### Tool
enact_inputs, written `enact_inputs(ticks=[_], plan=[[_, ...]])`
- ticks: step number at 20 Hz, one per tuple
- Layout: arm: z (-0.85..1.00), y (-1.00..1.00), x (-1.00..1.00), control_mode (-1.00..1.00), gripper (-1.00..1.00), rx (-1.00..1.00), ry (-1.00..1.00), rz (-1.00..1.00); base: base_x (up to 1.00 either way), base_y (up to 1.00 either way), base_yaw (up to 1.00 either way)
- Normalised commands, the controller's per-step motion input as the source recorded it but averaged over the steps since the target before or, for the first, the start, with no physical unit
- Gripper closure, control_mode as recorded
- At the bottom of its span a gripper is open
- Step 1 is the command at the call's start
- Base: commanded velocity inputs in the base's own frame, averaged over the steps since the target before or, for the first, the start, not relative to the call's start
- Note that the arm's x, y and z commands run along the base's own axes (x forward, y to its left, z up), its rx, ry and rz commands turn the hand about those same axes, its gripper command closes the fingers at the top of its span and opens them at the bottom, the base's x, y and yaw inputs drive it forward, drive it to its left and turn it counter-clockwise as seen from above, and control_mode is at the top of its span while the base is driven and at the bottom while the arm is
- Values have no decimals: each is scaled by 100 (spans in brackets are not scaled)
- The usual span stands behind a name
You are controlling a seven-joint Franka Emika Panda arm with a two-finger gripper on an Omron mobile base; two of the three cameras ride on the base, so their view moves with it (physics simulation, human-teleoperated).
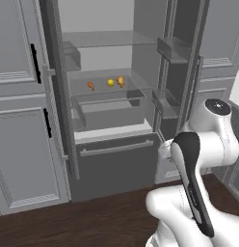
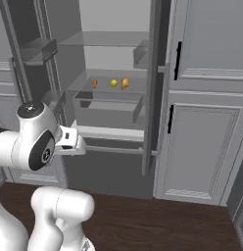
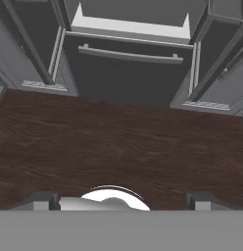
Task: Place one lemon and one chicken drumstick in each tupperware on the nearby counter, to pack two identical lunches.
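Dark wood-grain floor, matt grey fridge drawer, clear glassy shelves

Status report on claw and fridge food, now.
Claw open, empty, pointing down at the wood floor. Lemon and two drumsticks on open fridge shelf, untouched. Nothing blocking.

So inside the open fridge I count three food items on the glass shelf: two chicken drumsticks, a small one on the left and a bigger one on the right, plus one lemon sitting between them. Same three show from the right base camera. There's one clear drawer under that shelf, and one freezer drawer below with a single long handle. Two fridge doors standing open, the left door and the right door. One robot arm.
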Motion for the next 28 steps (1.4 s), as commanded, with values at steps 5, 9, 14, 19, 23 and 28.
enact_inputs(ticks=[5, 9, 14, 19, 23, 28], plan=[[0, 0, 0, 100, -100, 0, 0, 0, 66, 32, 0], [0, 0, 0, 100, -100, 0, 0, 0, 86, 0, -1], [0, 0, 0, 100, -100, 0, 0, 0, 71, 9, -3], [0, 0, 0, 100, -100, 0, 0, 0, 69, 0, -11], [0, 0, 0, 100, -100, 0, 0, 0, 70, 0, -12], [0, 0, 0, 100, -100, 0, 0, 0, 49, 13, -4]])
